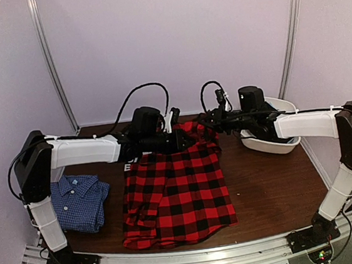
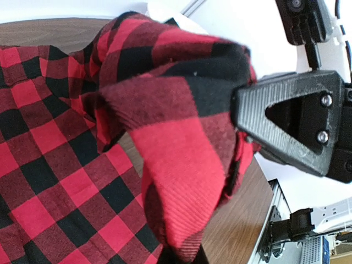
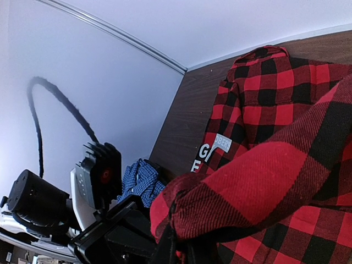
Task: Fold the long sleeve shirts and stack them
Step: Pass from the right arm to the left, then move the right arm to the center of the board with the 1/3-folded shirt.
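1. The likeliest failure is a crooked fold. The red-and-black plaid flannel shirt lies spread over the middle of the tabletop, hem toward the arm bases. Both grippers hold its far edge close together, not out at the corners. If that edge is carried forward, the unsupported outer cloth would probably sag and bunch.
2. A dropped side comes next. The left gripper is clamped fully closed on a thin pinch of flannel, and a thin pinch can pull out. The right gripper is likewise closed on bunched plaid. Its wrist view does not show how deep that bite goes. If either hold slips in mid-lift, that half would fall.
3. The two grippers sit near each other, with loosely bunched cloth between them. Uneven motion could bring the wrists together or tear the fabric from one grip.
4. The blue check shirt rests folded at the left, just beside the plaid's rumpled left edge. Trailing plaid or the left arm could drag across it and undo that fold.
5. The white bin stands by the right forearm, so a wide swing could nudge it.
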